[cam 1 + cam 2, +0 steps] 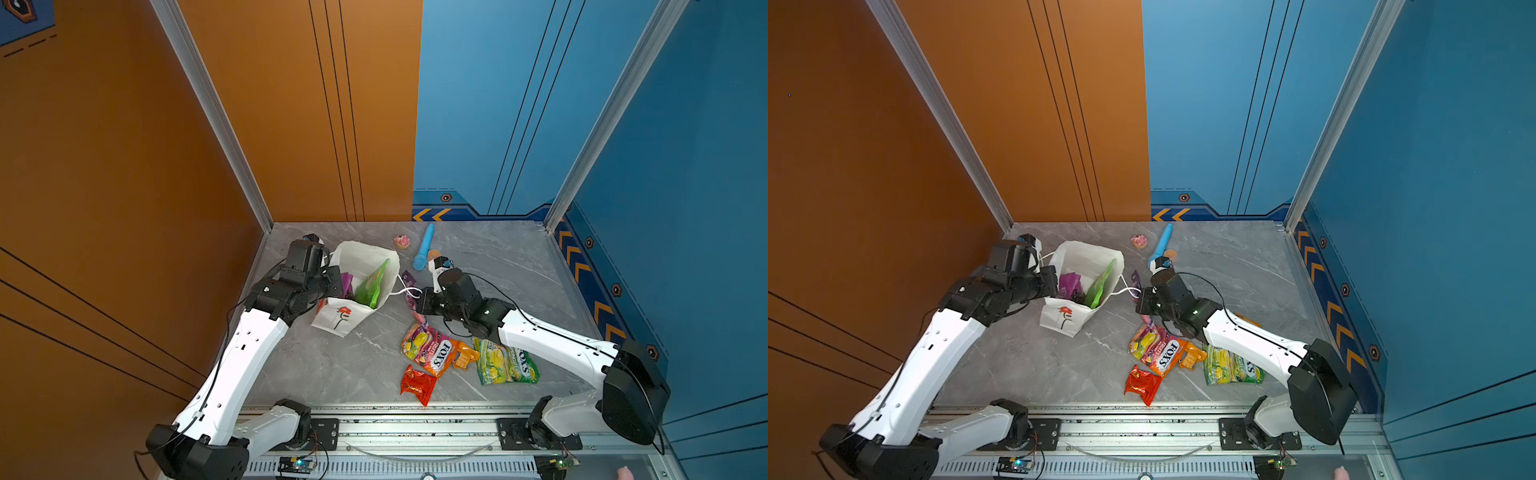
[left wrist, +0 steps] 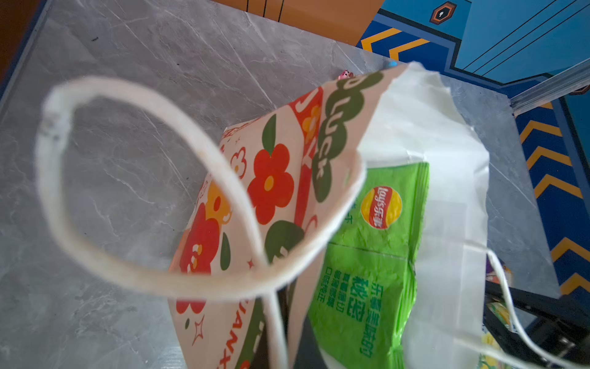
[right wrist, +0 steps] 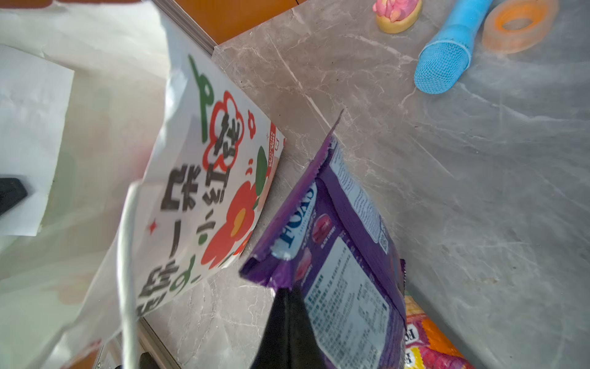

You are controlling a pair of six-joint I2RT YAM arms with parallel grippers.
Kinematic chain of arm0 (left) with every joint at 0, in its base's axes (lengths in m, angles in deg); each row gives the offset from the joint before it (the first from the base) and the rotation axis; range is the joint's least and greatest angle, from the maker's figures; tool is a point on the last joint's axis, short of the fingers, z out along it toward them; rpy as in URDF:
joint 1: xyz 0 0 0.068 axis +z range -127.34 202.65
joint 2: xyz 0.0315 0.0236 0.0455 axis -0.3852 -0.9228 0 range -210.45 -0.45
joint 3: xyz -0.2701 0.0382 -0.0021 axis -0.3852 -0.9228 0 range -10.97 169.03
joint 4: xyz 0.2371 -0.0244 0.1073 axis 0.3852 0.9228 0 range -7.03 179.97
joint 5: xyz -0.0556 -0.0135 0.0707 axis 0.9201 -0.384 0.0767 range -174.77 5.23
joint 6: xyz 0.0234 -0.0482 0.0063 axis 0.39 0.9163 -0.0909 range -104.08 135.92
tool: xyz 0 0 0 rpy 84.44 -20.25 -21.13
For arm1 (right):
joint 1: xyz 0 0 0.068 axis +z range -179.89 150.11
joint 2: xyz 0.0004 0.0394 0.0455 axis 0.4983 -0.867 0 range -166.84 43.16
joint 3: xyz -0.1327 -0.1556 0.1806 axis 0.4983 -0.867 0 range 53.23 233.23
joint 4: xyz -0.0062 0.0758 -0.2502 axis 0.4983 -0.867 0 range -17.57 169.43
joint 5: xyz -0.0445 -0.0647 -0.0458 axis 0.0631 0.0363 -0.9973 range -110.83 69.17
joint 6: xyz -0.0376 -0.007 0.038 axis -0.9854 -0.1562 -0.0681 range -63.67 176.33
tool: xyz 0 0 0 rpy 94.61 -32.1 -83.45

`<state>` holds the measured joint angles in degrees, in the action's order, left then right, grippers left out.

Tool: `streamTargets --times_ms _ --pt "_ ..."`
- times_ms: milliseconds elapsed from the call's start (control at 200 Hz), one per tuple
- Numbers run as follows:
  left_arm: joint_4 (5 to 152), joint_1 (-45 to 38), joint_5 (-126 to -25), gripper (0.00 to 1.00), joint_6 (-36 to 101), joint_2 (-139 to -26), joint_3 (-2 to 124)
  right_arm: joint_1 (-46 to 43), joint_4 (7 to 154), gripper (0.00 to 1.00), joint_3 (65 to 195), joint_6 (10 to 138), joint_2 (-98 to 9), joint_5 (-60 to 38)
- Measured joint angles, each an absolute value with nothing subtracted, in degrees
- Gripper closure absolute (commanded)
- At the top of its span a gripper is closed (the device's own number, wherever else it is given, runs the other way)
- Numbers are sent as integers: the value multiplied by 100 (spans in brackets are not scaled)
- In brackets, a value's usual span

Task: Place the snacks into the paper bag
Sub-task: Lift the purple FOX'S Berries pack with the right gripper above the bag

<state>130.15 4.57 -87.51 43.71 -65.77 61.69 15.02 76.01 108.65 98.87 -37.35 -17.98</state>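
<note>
— Purple packet [image 3: 351,255]: who has it?

— The right pincer [image 3: 285,292], clenched on one edge of it. The packet is outside the paper bag [image 1: 336,320], just beside the bag's three o'clock wall and its cord handle [image 1: 409,291].

— Where does the bag stand?

— Toward ten o'clock from the middle of the table [image 1: 519,270], mouth open. It is white paper with red flowers and green stems.

— And the left pincer [image 1: 337,284]?

— At the bag's nine o'clock rim, clenched. Its tips are hidden, but in the left wrist view the paper wall runs straight down into it, so it appears to be gripping the rim.

— What is inside?

— A green chip bag [image 2: 367,255] stands on end against the three o'clock side. Purple packs [image 1: 1069,284] lie beside it toward nine o'clock.

— What lies loose on the table?

— An orange FOX'S bag [image 1: 430,349] at six o'clock from the middle, with a small orange packet [image 1: 465,354] touching its three o'clock edge. A green FOX'S bag [image 1: 505,363] lies at four o'clock, partly hidden by the right arm. A red packet [image 1: 417,384] lies at six o'clock near the front edge.

— Anything else?

— A blue tube [image 1: 424,249] and a pink toy [image 1: 402,241] lie at twelve o'clock, near the back edge.
</note>
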Motion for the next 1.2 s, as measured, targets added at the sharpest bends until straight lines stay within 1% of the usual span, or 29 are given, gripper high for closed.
streamTargets --times_ms 330,731,946,1196 --pt "13120 225 -8353 100 5031 -6713 6204 1432 7606 100 10666 9990 -3611 -1798" --pt "12694 361 -8373 100 5051 -6796 5839 1283 7597 100 10642 10189 -3300 -1806" --pt "12606 396 -8430 100 5053 -6579 5671 1117 7599 100 10644 10346 -3123 -1826" --pt "12598 396 -8428 100 5097 -6492 5607 1082 7402 100 11274 10348 -3088 -1942"
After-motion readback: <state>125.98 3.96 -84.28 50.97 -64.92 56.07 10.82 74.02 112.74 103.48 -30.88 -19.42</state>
